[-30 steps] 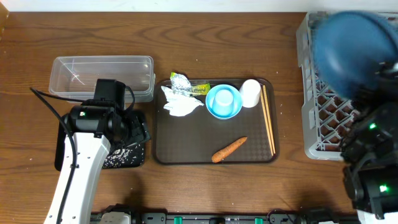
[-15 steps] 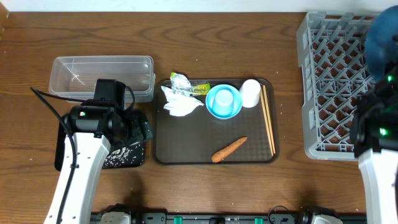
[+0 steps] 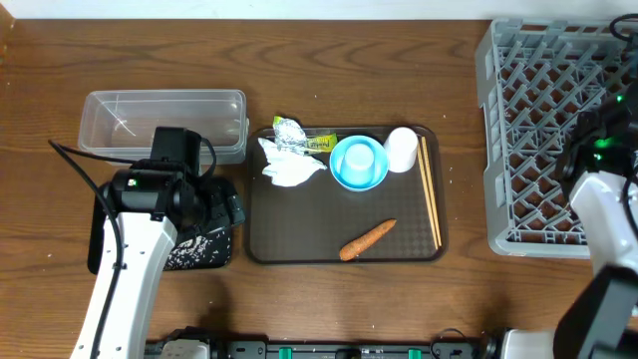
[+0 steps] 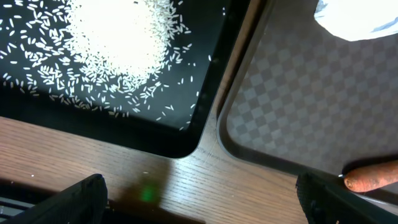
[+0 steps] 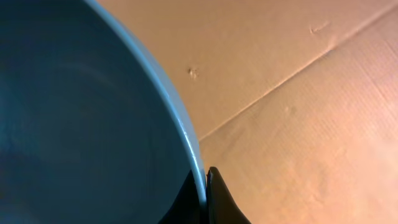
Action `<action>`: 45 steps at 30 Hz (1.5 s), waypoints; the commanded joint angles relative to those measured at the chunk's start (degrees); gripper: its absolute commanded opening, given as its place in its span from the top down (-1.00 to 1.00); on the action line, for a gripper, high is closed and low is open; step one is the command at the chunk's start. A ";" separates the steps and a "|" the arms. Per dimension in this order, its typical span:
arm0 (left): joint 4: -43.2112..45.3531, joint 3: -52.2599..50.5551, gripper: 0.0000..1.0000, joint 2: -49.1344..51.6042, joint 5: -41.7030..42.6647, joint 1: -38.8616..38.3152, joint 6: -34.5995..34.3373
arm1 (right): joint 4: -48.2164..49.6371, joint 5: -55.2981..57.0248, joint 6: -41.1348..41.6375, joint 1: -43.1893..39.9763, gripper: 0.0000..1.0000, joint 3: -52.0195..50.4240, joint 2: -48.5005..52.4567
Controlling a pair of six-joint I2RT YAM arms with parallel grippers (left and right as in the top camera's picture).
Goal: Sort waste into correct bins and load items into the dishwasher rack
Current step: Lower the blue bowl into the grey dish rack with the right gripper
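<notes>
Right hand — tight on dark-blue bowl rim

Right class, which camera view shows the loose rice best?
Left wrist: rice shows large at upper left, single grains distinct on the black tray. Overhead gives only pale specks; right wrist shows none.

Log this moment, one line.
left fingers open above black tray | right fingers shut on dark-blue bowl | rice in black tray
</notes>
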 commanded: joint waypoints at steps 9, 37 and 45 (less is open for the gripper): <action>-0.33 0.68 -1.00 -0.52 -0.26 0.35 0.13 | 4.33 -2.12 -6.40 -4.87 0.98 0.55 12.07; -0.33 0.68 -1.00 -0.52 -0.24 0.33 0.13 | -1.46 -3.91 -5.75 -5.35 0.98 0.55 14.08; -0.33 0.68 -1.00 -0.52 -0.26 0.33 0.13 | 12.26 0.59 -6.71 -6.21 0.97 0.55 14.05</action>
